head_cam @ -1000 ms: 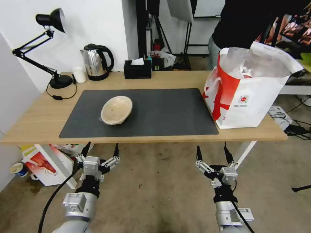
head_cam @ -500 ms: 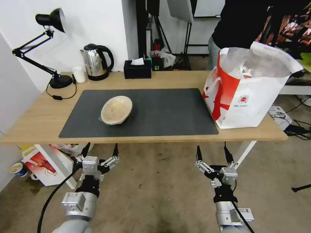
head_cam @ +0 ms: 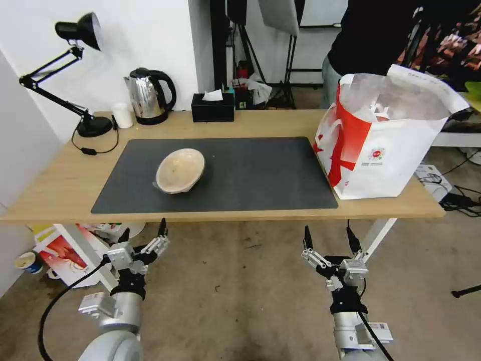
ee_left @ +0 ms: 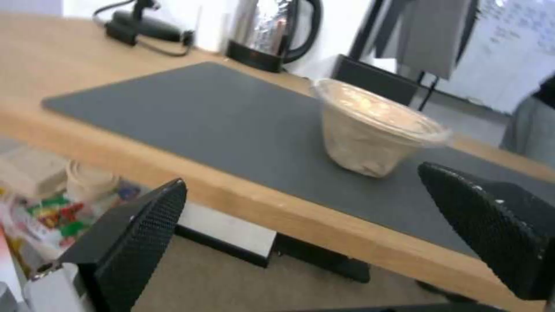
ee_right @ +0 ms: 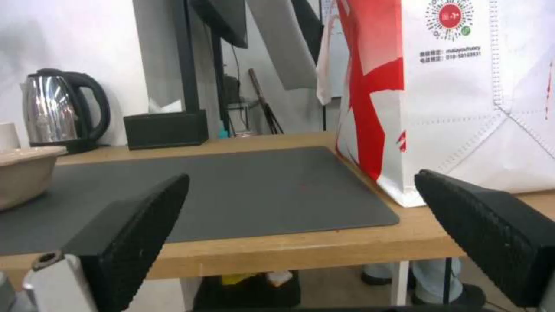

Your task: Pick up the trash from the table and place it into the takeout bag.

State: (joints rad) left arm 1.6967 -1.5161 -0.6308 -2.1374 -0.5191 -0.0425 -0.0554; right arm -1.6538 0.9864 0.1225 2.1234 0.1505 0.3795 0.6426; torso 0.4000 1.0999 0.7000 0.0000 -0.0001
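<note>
A long light-wood table (head_cam: 60,190) stands against a white wall, with a large dark grey mat (head_cam: 260,175) covering most of its middle. At the table's right end, just beside the mat's edge, the white takeout bag (head_cam: 396,160) with its broad red band stands upright and gaping, its foil-lined mouth showing white items inside. The shallow beige bowl (head_cam: 180,170) sits on the left half of the mat, well apart from the bag. Along the back edge are a black desk lamp (head_cam: 80,30), a steel kettle (head_cam: 148,98) and a black tissue box (head_cam: 213,108). Below the table's front edge, the left gripper (head_cam: 143,235) and the right gripper (head_cam: 328,236) hang over the floor, each with fingers spread apart and nothing between them.
</note>
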